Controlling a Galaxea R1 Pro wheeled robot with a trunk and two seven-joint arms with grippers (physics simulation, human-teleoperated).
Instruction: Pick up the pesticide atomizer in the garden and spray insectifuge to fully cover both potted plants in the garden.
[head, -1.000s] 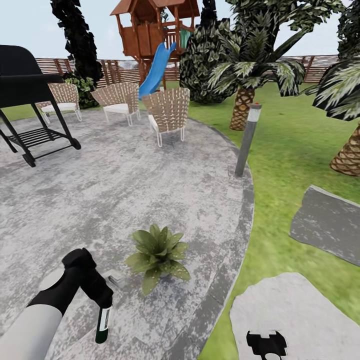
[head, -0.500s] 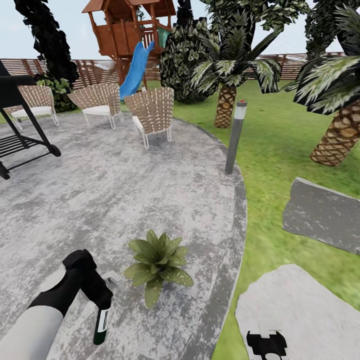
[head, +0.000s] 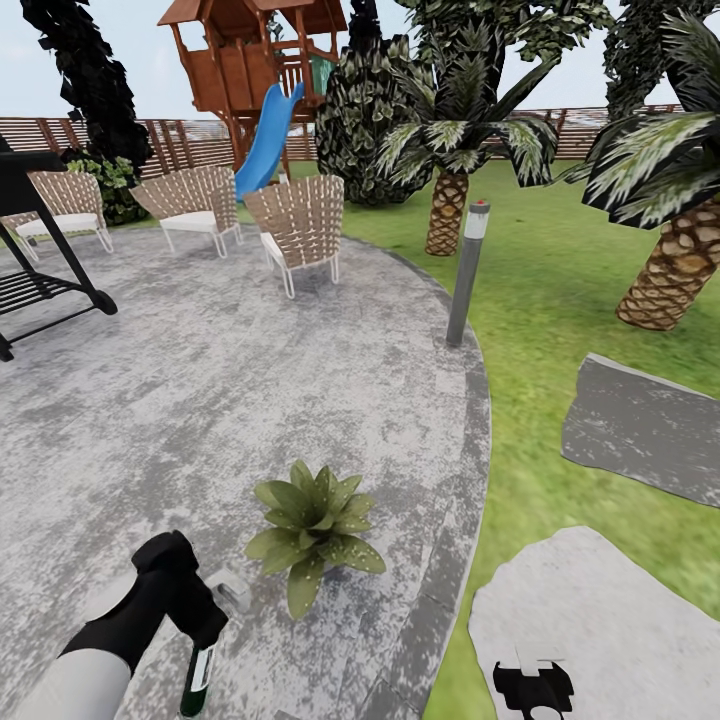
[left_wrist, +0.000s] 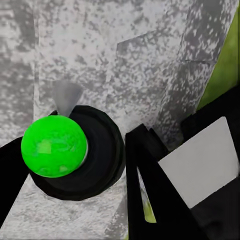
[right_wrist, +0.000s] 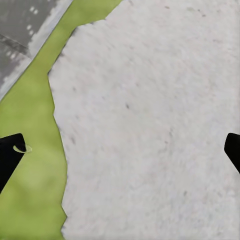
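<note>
My left gripper (head: 203, 622) is shut on the pesticide atomizer (head: 197, 675), a slim dark bottle with a white label that hangs pointing down over the grey patio (head: 200, 400). In the left wrist view the atomizer (left_wrist: 75, 155) appears end-on as a dark round body with a bright green cap, gripped between black fingers (left_wrist: 150, 185). One potted plant (head: 315, 525), a low rosette of speckled olive leaves, sits on the patio just right of the bottle. My right gripper (head: 533, 690) hangs open, jaws wide apart, over a pale stepping stone (right_wrist: 150, 100).
A grey bollard lamp (head: 466, 270) stands at the patio edge. Wicker chairs (head: 300, 225) and a black grill (head: 40, 260) sit at the back left. Palm trunks (head: 445, 215) rise from the lawn (head: 540, 330), and stepping stones (head: 640, 425) lie to the right.
The head view has swung to the right, so the scene has slid left. My left gripper with the atomizer has sunk a little lower in the picture. The right gripper is unchanged.
</note>
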